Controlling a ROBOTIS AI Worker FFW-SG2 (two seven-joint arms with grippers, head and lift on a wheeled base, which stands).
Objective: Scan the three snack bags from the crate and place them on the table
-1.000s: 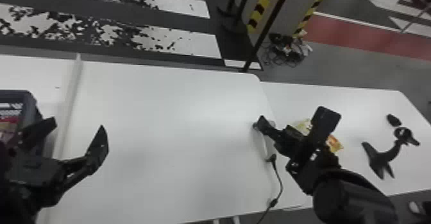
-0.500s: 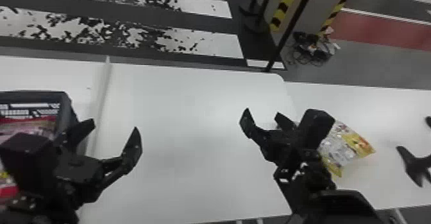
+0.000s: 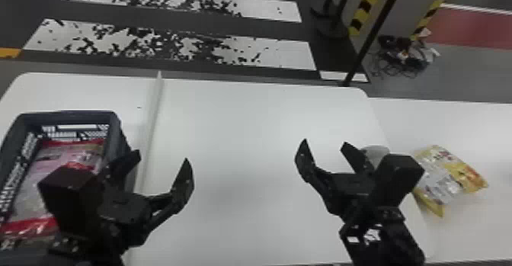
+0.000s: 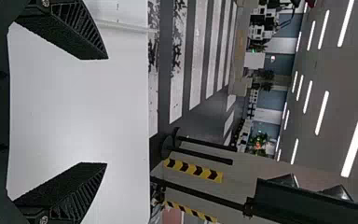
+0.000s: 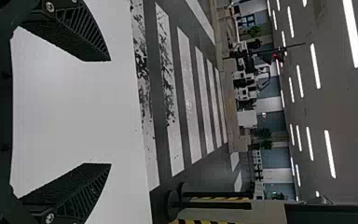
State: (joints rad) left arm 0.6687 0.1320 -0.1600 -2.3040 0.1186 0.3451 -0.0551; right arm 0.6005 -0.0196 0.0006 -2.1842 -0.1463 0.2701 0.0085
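Two grippers, left [image 3: 162, 160] and right [image 3: 325, 144], point away over the white middle table [image 3: 244, 132] — both have their fingers spread wide. One yellow snack bag [image 3: 449, 173] lies on the right table [image 3: 472, 231]. One crate [image 3: 85, 113] sits left, with red-edged snack packing [image 3: 32, 193] inside — the left arm hides some, so I can't count bags there.
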